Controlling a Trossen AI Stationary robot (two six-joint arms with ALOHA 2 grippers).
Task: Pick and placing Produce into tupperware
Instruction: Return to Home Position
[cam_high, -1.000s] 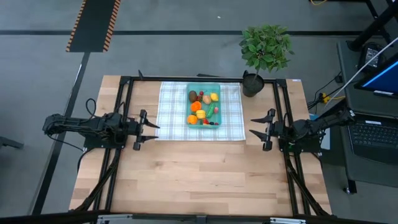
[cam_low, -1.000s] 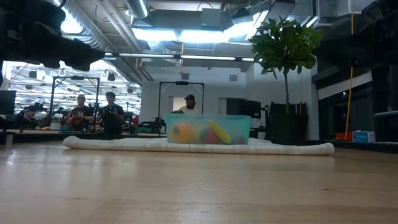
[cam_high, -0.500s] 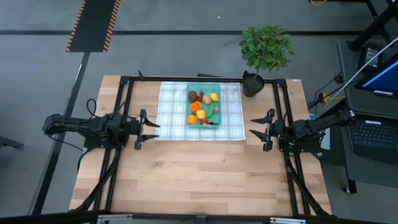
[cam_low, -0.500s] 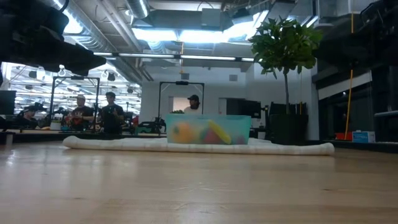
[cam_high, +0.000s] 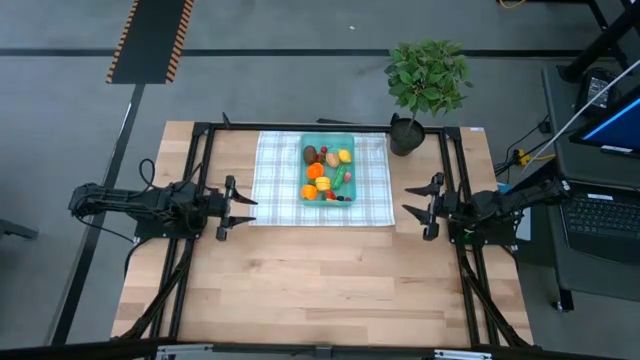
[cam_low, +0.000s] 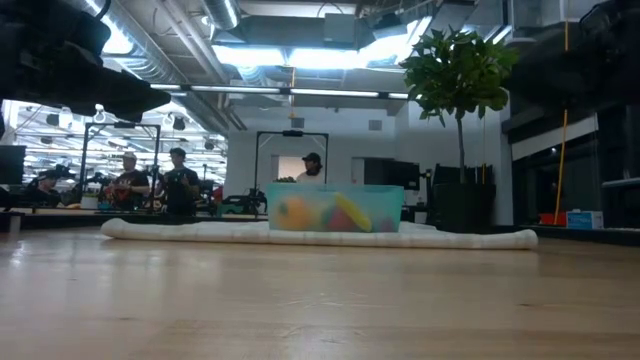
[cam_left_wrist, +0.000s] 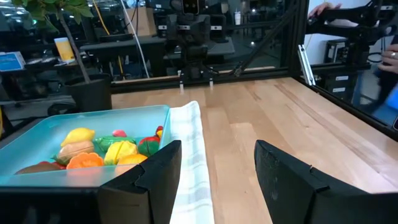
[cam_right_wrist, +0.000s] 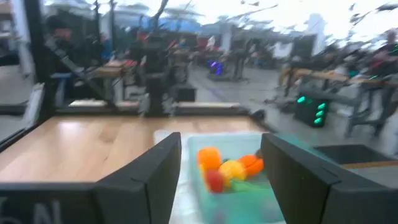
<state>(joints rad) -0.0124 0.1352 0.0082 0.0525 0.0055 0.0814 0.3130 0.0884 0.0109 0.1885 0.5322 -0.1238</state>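
We judge the packing done. All the produce we can find lies inside the container, which sits on the checked cloth at the far middle of the counter. No piece shows loose on cloth or wood, so only parking the arms seems left.

The left tool sits at the cloth's left edge, fingers apart and holding nothing. The right tool mirrors it just off the cloth's right edge, likewise spread and empty.

From above, the pieces are small and heaped, so we cannot count them or name each one. From counter height, the container's cloudy wall lets through only blurred patches of colour.
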